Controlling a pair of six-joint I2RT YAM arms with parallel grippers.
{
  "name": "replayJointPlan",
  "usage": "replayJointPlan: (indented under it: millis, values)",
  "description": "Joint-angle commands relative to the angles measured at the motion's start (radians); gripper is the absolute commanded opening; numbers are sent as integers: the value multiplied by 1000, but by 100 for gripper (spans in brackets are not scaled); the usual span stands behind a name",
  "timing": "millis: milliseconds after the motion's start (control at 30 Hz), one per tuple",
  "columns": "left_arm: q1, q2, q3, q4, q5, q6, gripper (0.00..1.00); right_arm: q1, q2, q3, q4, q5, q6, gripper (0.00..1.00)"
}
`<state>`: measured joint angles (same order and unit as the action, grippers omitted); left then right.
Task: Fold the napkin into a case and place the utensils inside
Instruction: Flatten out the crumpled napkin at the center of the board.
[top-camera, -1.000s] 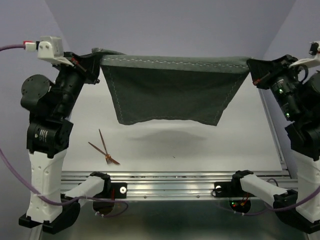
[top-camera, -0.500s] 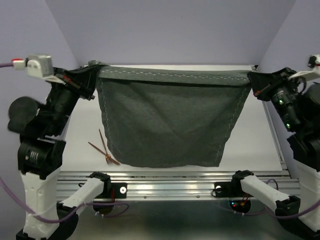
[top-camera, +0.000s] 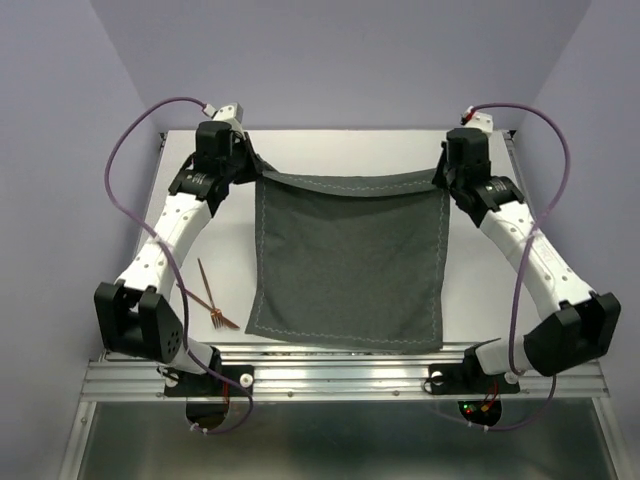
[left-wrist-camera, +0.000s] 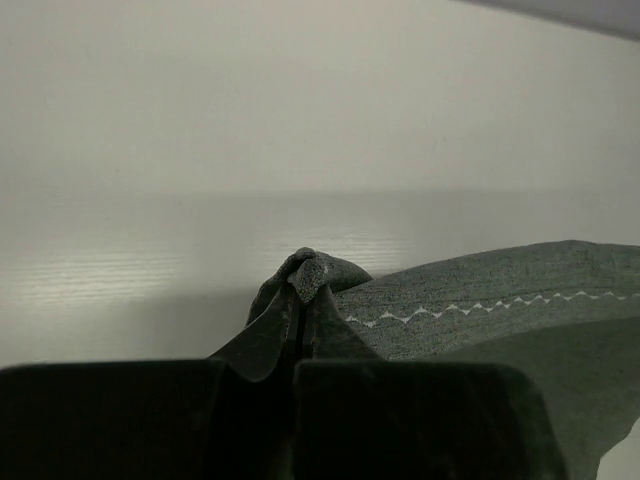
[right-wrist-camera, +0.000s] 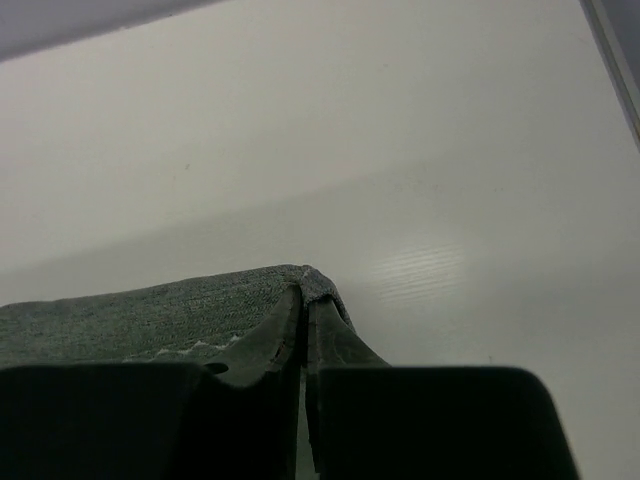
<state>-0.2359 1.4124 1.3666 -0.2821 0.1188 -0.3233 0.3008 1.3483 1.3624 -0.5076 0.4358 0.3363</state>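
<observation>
The grey-green napkin (top-camera: 348, 262) hangs slanting over the middle of the table, its near hem close to the front edge. Its far edge is held well up off the table, sagging between the two grippers. My left gripper (top-camera: 255, 169) is shut on the far left corner, a bunched tip of cloth (left-wrist-camera: 310, 275) showing between the fingers. My right gripper (top-camera: 441, 176) is shut on the far right corner (right-wrist-camera: 312, 283). Two thin copper-brown utensils (top-camera: 208, 296), one a fork, lie crossed on the table left of the napkin, near the left arm.
Purple cables (top-camera: 128, 160) loop from both wrists. A metal rail (top-camera: 340, 367) runs along the table's front edge, with the arm bases on it. Bare white table (top-camera: 340, 148) lies beyond the napkin and to its right.
Both arms swung from high and near the camera out to the far side of the table and down. The napkin went from hanging high in the air to slanting lower over the table, its far edge still held up.
</observation>
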Motion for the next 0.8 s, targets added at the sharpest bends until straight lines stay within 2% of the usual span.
replayJointPlan:
  millis: [0, 167, 333, 600, 767]
  values:
    - [29, 77, -1, 179, 69, -17, 0, -18, 121, -13, 242, 6, -88, 1]
    - [61, 301, 100, 204, 139, -17, 0, -57, 311, 47, 336, -98, -105, 1]
    - [86, 514, 307, 150, 143, -19, 0, -107, 527, 194, 350, -161, -82, 1]
    - [112, 724, 630, 41, 156, -7, 0, -158, 768, 492, 353, -232, -65, 1]
    - [113, 772, 710, 8, 163, -3, 0, -158, 789, 535, 348, -285, -63, 1]
